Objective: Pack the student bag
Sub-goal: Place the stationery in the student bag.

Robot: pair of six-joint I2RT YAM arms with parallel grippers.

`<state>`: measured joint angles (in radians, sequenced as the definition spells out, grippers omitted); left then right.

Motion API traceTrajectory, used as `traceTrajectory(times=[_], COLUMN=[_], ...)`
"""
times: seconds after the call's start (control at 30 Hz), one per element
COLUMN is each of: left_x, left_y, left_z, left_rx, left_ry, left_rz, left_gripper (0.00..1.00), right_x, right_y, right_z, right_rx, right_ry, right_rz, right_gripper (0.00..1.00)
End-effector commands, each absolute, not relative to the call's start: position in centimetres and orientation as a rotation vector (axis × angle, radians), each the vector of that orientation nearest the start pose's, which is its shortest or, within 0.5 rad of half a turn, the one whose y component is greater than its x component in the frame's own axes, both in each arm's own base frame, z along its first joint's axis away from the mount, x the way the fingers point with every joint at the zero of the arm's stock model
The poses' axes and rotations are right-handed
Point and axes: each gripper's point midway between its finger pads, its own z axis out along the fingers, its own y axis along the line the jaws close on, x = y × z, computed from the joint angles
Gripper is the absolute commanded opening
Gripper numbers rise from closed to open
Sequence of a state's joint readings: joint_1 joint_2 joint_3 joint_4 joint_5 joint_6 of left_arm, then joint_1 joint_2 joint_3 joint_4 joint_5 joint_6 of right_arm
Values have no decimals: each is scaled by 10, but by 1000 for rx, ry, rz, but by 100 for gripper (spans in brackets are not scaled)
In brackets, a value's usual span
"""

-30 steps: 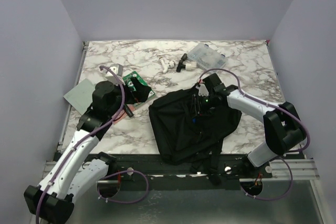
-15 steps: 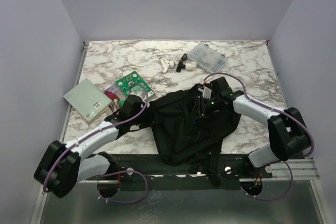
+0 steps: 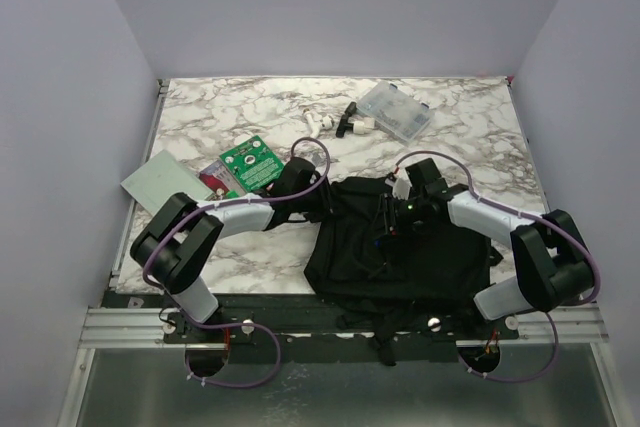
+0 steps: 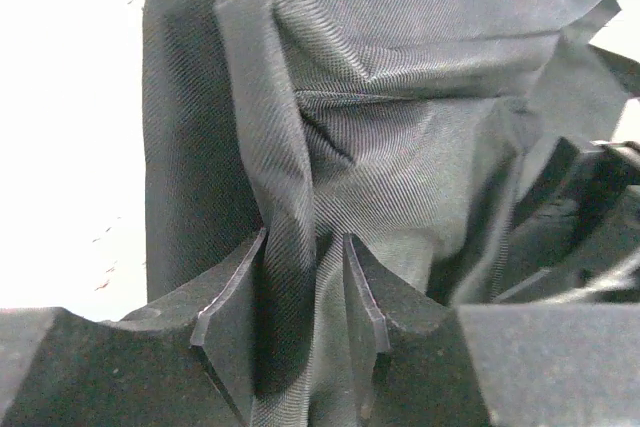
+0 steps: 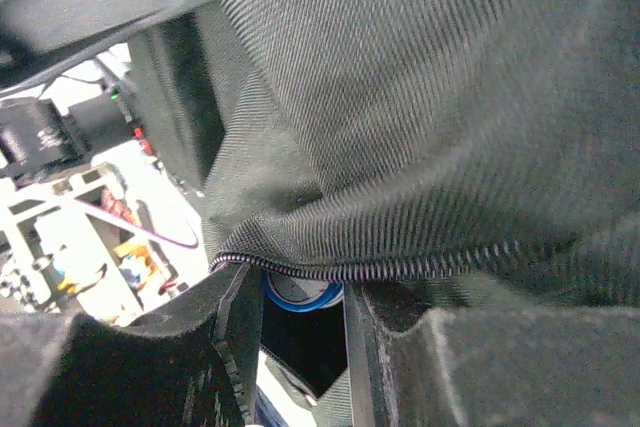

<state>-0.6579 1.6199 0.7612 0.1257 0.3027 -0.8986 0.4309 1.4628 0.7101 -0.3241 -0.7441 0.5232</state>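
L gripper point(image 4: 295, 312) is closing on a fabric fold point(image 4: 285, 177) at the left of the student bag point(image 3: 400, 252), lying near-centre, while R gripper point(image 5: 300, 302) is clamping its zip edge point(image 5: 400, 269): mouth-opening step prob., next needing both pulling apart w/o slipping.

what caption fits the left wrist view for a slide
left end effector closing on a fold of the large black soft fabric backpack

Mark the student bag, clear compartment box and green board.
student bag point(image 3: 400, 267), top external view, middle of its fabric.
clear compartment box point(image 3: 393, 110), top external view, lid centre.
green board point(image 3: 250, 164), top external view, face centre.
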Motion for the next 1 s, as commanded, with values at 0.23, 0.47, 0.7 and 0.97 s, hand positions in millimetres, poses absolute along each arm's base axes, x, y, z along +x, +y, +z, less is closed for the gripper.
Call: traceTrajectory(times=[0.23, 0.47, 0.7, 0.97], left_x=[258, 250, 232, 214], left_y=[-314, -300, -300, -313], left_z=[100, 114, 132, 153], left_rx=[-58, -9, 65, 122], left_ry=[2392, 2365, 2351, 2310], left_rz=[-1197, -1176, -1228, -1288], left_gripper=[40, 54, 56, 61], right_x=[237, 241, 227, 248], right_y=[188, 178, 166, 162], right_z=[68, 80, 79, 69], right_rx=[24, 29, 90, 186], right_ry=[2702, 2672, 2697, 2646], right_rz=[711, 639, 586, 517], right_gripper=[51, 66, 55, 48])
